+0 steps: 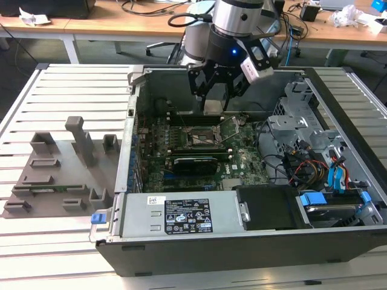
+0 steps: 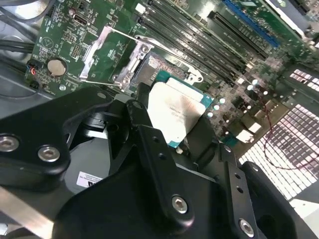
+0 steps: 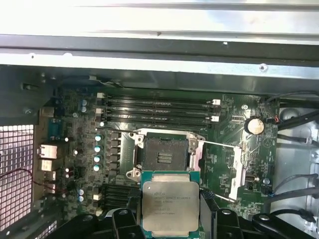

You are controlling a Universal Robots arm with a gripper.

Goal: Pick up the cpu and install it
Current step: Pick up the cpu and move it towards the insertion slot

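Nearest in the exterior view, the slatted desk carries an open computer case lying on its side. A labelled power supply sits along the case's near wall. On the exterior view's left, just beside the case, a set of grey fixture blocks stands on the desk.

Farther in, the green motherboard covers the case floor. A drive cage and blue cables fill the exterior view's right. The socket lies in the middle of the board with its metal load plate swung open and its contact field uncovered. In the first wrist view the memory slots run beside the socket, and a coin battery sits near the raised plate.

The gripper hangs over the far side of the socket. Its black fingers pinch the cpu by opposite edges. The chip is held flat with its silvery top facing the wrist cameras, above the board and apart from the socket, so it is not seated.

Beyond the case, a wooden bench with cables runs across the far side of the room.
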